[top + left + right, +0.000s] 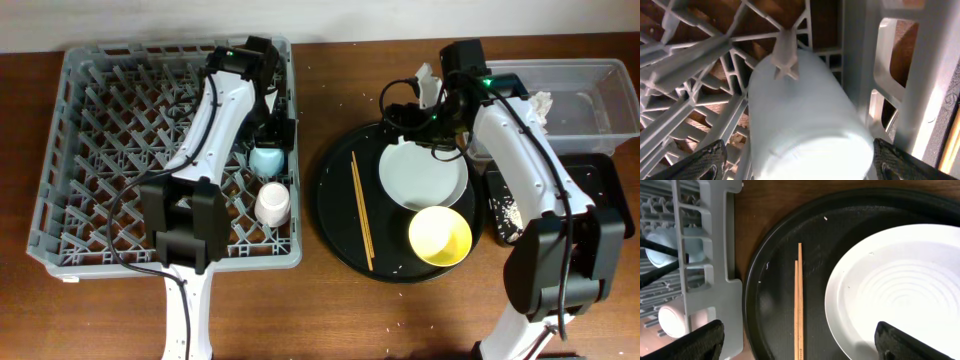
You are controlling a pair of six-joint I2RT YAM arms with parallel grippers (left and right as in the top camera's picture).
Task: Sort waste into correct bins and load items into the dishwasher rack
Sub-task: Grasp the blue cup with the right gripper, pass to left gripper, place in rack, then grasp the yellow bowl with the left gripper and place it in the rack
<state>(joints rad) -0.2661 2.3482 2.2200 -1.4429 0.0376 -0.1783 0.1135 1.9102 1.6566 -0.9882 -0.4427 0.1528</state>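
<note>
Looks like the rack-loading step: the small blue cup sits among the pegs near the right edge of the big square grey plastic dishwasher rack. The left gripper is spread open either side of it, arm stretched across the rack. Next I'd guess the right gripper, wide open and empty, angled down over the large round black tray, goes for the thin wooden chopsticks or the round pale grey plate; the chopsticks would need a careful narrow pinch.

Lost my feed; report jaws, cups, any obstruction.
Left gripper: jaws open astride blue cup lying in rack. Right gripper: jaws open, empty, above plate edge. Pink cup racked beside it; nothing blocking.
</note>
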